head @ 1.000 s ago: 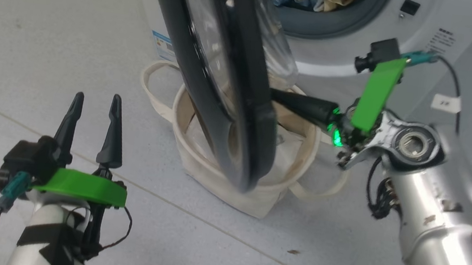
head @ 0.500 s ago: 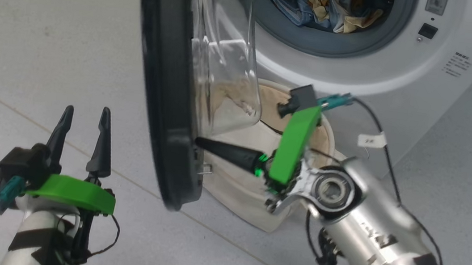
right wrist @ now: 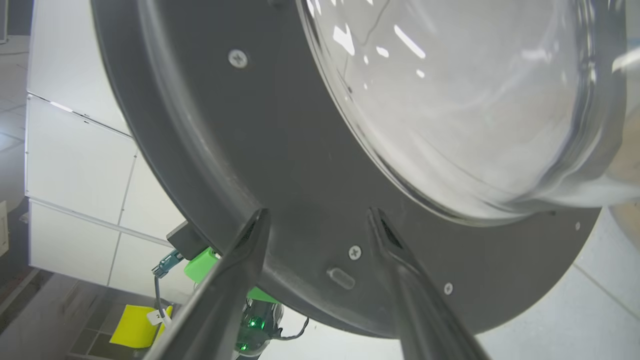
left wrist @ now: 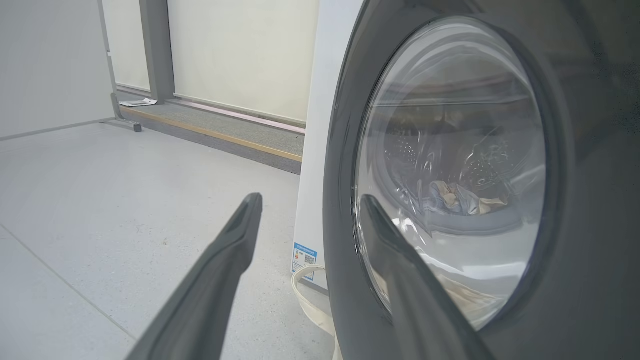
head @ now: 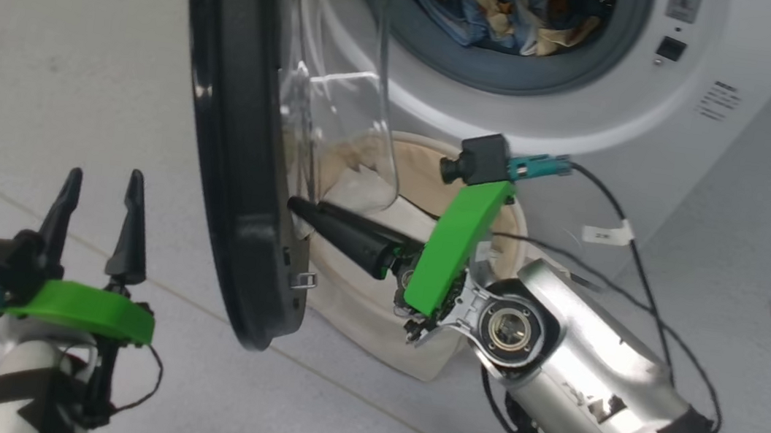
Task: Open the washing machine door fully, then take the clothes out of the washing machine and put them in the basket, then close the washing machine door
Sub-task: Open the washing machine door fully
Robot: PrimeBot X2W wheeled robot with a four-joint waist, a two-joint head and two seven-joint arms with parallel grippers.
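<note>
Since your right hand [right wrist: 317, 215] is released at the washing machine door [head: 231, 153] just ahead, pushing could slide its tips off the rim.

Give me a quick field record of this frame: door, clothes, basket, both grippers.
door_state: washing machine door swung open, edge-on in head view
load: clothes inside the washing machine drum
container: basket on floor in front of machine, beside door
right_arm: right gripper open, tips at door's inner ring, contact unclear
left_arm: left gripper open, empty, left of door
</note>
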